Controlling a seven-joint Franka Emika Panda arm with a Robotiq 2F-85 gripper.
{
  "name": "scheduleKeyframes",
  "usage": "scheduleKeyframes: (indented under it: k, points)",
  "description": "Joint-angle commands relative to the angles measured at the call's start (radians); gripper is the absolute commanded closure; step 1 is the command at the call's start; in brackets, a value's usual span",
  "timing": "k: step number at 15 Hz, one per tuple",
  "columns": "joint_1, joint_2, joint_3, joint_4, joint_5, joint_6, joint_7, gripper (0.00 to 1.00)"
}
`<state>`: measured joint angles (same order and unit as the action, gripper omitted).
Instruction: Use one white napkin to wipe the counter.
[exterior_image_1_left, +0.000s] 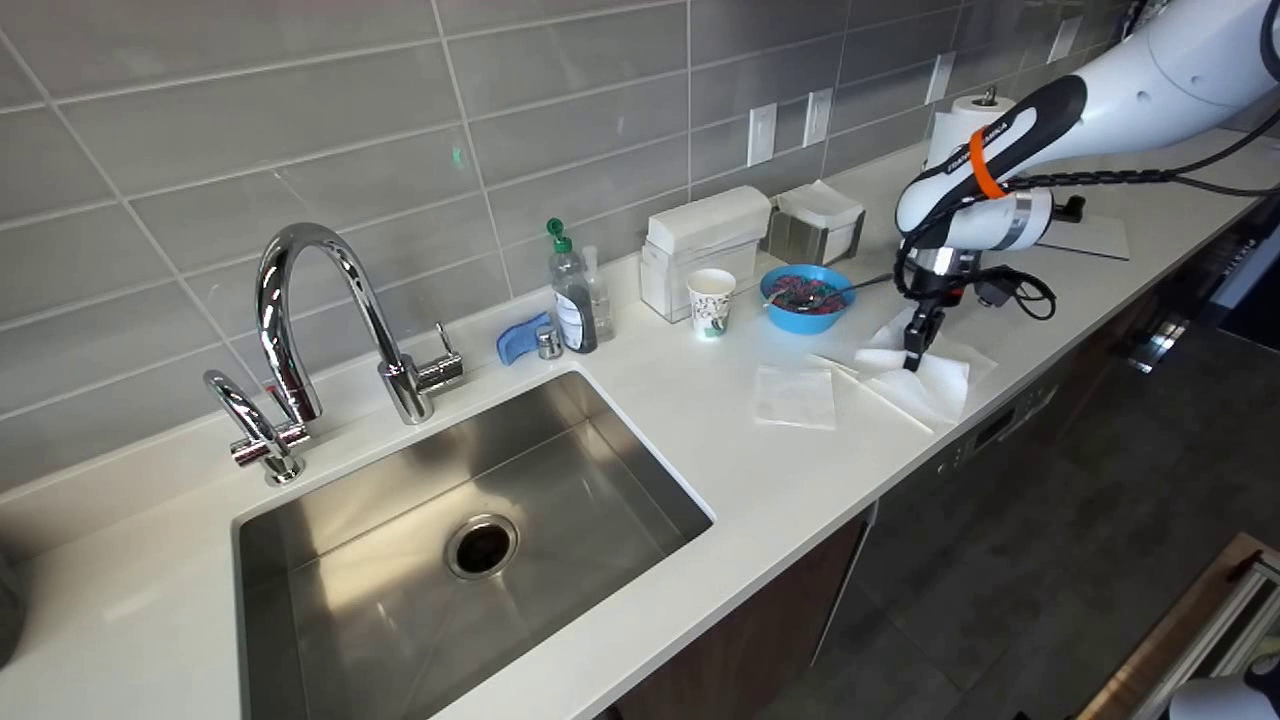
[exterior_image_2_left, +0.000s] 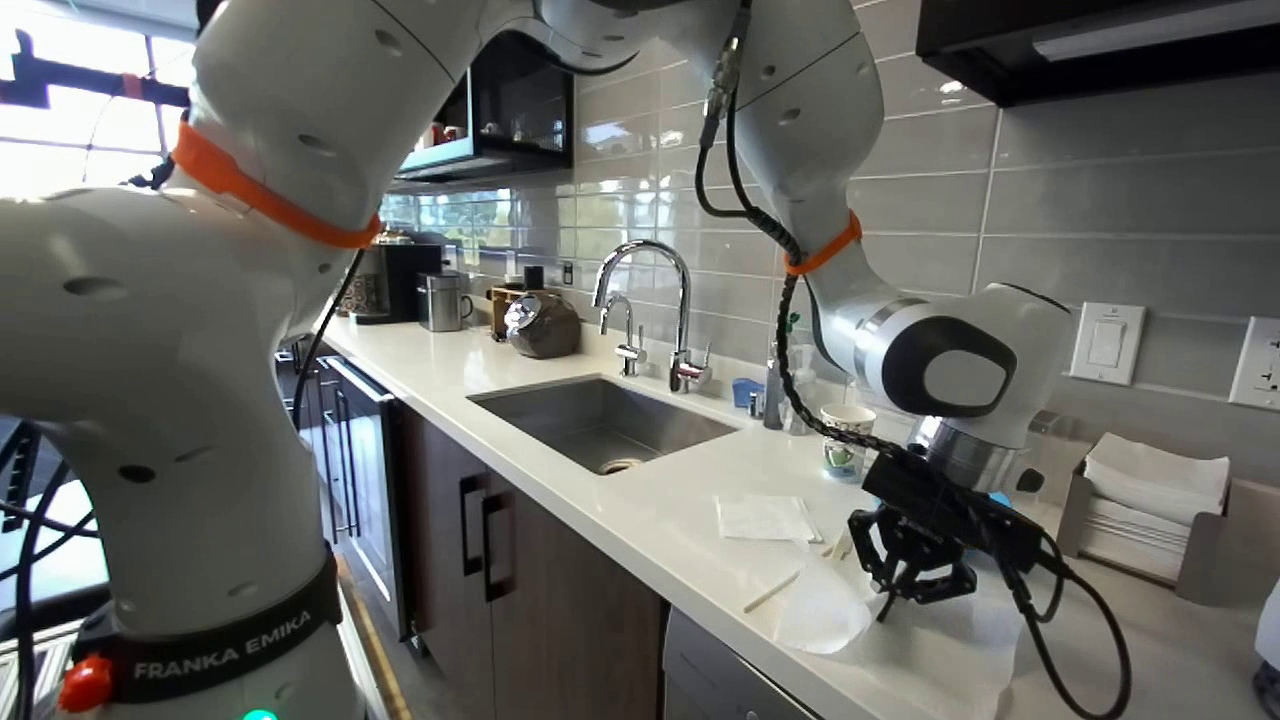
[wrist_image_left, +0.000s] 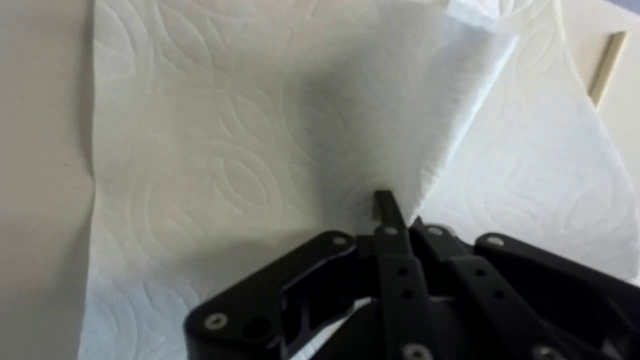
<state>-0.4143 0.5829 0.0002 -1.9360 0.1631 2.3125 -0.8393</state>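
The white napkin (wrist_image_left: 425, 110) is pinched by the claw (exterior_image_1_left: 914, 358). Near the claw, a bowl (exterior_image_1_left: 805, 321) is carried by the bench (exterior_image_1_left: 690, 410).

Ctr (exterior_image_1_left: 700, 405) – wht napkins (exterior_image_1_left: 940, 387), cup (exterior_image_1_left: 711, 303), bowl (exterior_image_1_left: 806, 322).

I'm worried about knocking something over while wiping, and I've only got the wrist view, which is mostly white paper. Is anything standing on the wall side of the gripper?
Observer: Yes. In an exterior view, a blue bowl stands on the counter, nearer the tiled wall than the gripper is.
Operator: Anything sticking out of it?
Observer: A utensil handle juts over its rim on the side away from the sink.
Operator: And on the sink side, past what I'm holding?
Observer: A flat square of white paper lies between the creased white napkin and the sink.
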Motion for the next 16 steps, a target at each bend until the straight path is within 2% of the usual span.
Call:
scheduleKeyframes:
  k: [1, 3, 6, 11, 16]
  points:
    - [0.052, 0.021, -0.054, -0.004, -0.047, 0.099, 0.073, 1.00]
    - [0.039, 0.001, -0.044, -0.011, -0.032, 0.100, 0.071, 1.00]
    - [0.040, -0.023, -0.072, -0.019, -0.048, 0.162, 0.125, 1.00]
    - [0.004, -0.048, -0.108, -0.009, -0.034, 0.161, 0.203, 1.00]
    - [-0.021, -0.022, -0.151, 0.021, -0.017, 0.218, 0.381, 1.00]
